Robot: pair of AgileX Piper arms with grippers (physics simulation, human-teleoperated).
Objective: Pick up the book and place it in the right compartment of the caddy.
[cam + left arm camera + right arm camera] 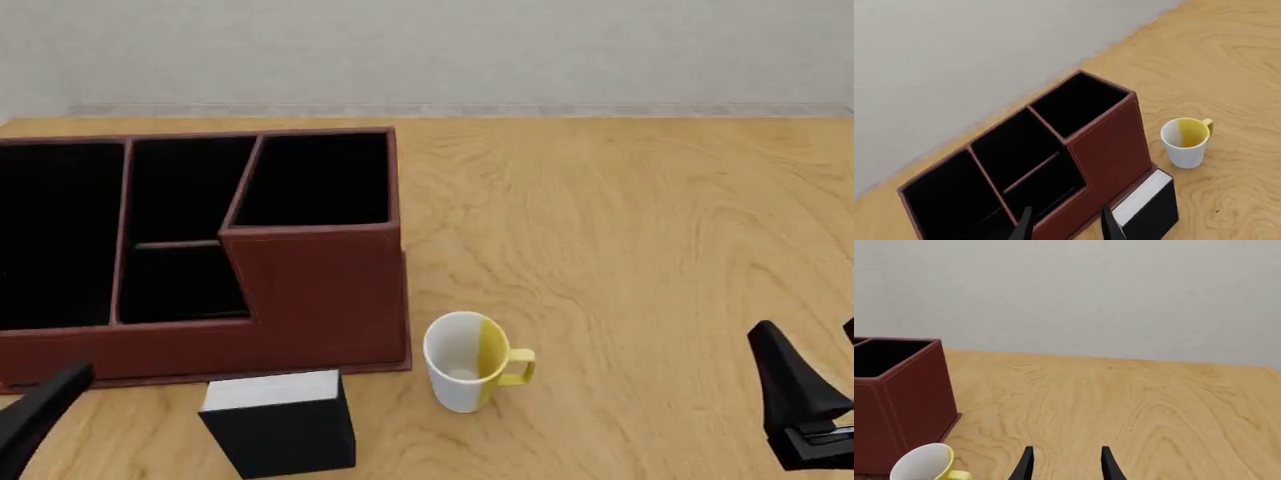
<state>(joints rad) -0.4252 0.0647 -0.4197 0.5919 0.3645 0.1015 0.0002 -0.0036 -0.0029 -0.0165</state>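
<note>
Book (278,420) stands upright just in front of the caddy (314,290), left of the mug (467,362). Left gripper (1066,226) nearer, fingers apart, empty; book just right of it. Right gripper (1066,465) open, well apart.

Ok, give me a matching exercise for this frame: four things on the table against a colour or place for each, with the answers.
Things:
1. book
2. mug
3. caddy
4. right compartment

Descriptions:
A. white outside, yellow inside and handle
B. reddish-brown box with black lining
C. tallest section, empty
D. black cover, standing just in front of the caddy

Pairs: 1-D, 2-A, 3-B, 4-C
</note>
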